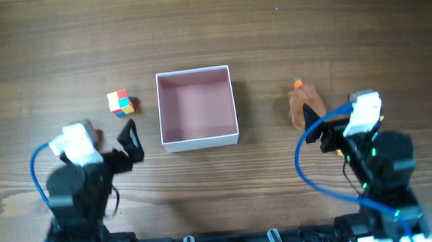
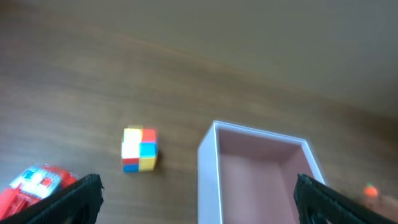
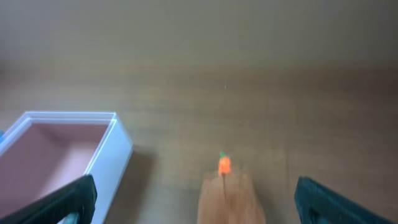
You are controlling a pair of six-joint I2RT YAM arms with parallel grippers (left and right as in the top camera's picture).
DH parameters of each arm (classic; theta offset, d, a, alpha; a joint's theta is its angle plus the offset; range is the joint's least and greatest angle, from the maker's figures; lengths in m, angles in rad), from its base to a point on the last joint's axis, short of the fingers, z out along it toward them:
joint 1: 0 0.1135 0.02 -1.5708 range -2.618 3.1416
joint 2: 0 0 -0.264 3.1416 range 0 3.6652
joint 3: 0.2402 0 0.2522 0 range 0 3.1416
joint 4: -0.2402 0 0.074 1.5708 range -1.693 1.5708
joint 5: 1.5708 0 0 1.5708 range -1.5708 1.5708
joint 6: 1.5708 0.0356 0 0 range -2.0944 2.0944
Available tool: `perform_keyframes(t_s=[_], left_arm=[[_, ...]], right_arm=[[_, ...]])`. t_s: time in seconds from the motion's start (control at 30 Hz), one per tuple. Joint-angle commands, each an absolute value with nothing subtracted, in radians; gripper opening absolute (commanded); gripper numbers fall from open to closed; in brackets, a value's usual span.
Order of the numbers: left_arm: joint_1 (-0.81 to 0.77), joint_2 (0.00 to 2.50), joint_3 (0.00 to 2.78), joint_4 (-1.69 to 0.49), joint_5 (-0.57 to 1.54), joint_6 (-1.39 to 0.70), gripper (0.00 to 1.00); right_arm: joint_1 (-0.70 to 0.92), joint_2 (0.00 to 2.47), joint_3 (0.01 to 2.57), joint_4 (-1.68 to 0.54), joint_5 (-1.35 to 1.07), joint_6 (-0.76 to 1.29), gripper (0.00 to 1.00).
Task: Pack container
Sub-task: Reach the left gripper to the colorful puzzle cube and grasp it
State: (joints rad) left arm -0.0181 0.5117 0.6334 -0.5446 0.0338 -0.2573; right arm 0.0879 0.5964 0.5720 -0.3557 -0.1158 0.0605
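Container [image 1: 201, 142], square and thin-walled, lies between left end effector [image 1: 132, 141] and right end effector [image 1: 315, 126], both wide

One container [image 1: 200, 143] is being counted on the table. Three small toys are being counted beside it: one multicoloured puzzle cube [image 1: 120, 102], one red and white toy [image 2: 36, 185] and one brown toy [image 1: 306, 106] tipped with orange. Two grippers are being counted, the left gripper [image 1: 129, 140] and the right gripper [image 1: 314, 125].
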Motion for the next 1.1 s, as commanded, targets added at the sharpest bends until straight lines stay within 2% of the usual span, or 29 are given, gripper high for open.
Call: perform_keyframes(t_s=[0.0, 0.07, 0.13, 0.2, 0.4, 0.57, 1.07], left_arm=[[-0.022, 0.870, 0.998, -0.798, -0.012, -0.266, 1.00], [-0.022, 1.069, 1.207, -0.979, -0.012, -0.266, 1.00], [-0.022, 1.198, 1.285, -1.030, -0.001, -0.267, 1.00], [-0.021, 1.301, 1.287, -0.936, -0.002, -0.266, 1.00], [0.043, 1.590, 1.287, -0.802, 0.013, -0.296, 1.00], [0.099, 1.762, 1.287, -0.773, 0.043, -0.293, 1.00], [0.071, 1.923, 1.287, -0.719, 0.025, -0.084, 0.97]], right_arm=[[0.085, 0.844, 0.862, -0.593, -0.127, 0.030, 1.00], [0.085, 0.991, 1.044, -0.786, -0.193, -0.007, 1.00], [0.084, 1.089, 1.150, -0.893, -0.188, 0.007, 1.00], [0.084, 1.150, 1.177, -0.929, -0.147, 0.108, 1.00], [0.085, 1.203, 1.177, -0.962, -0.147, 0.104, 1.00], [0.084, 1.203, 1.176, -0.981, -0.147, 0.104, 1.00], [0.085, 1.203, 1.177, -1.010, -0.147, 0.108, 1.00]])
